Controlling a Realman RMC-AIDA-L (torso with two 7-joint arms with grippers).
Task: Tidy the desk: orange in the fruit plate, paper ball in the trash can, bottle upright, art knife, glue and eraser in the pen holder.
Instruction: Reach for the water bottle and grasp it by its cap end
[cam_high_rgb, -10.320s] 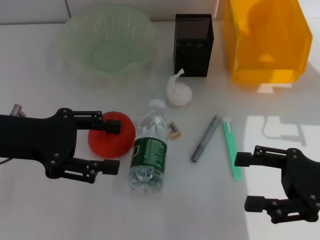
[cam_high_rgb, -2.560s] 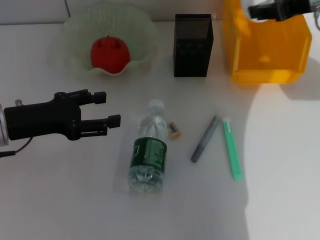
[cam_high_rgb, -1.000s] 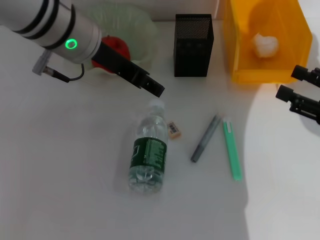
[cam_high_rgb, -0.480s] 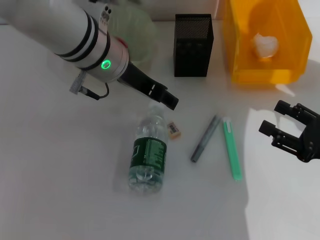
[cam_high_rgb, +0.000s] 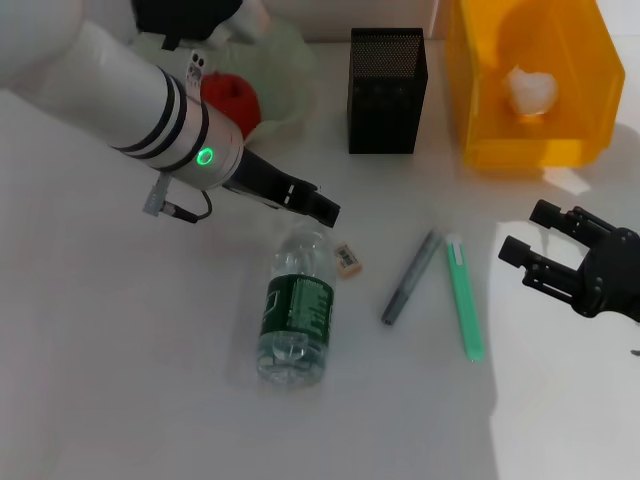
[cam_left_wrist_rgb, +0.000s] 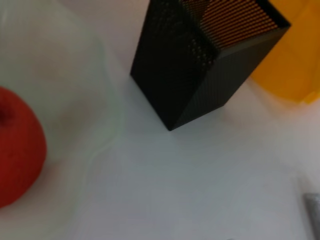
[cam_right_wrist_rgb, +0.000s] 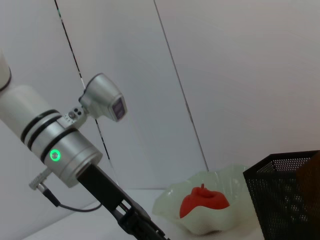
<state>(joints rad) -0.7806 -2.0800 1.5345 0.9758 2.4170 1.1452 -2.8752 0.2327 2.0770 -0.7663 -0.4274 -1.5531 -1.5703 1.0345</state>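
Green bottle (cam_high_rgb: 296, 310) label unreadable; left end effector (cam_high_rgb: 322, 211) over cap, spread unclear; right end effector (cam_high_rgb: 541, 247) apart.

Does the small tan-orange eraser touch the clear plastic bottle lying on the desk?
Apart. In the head view a thin strip of white desk shows between the small tan-orange eraser and the clear plastic bottle.
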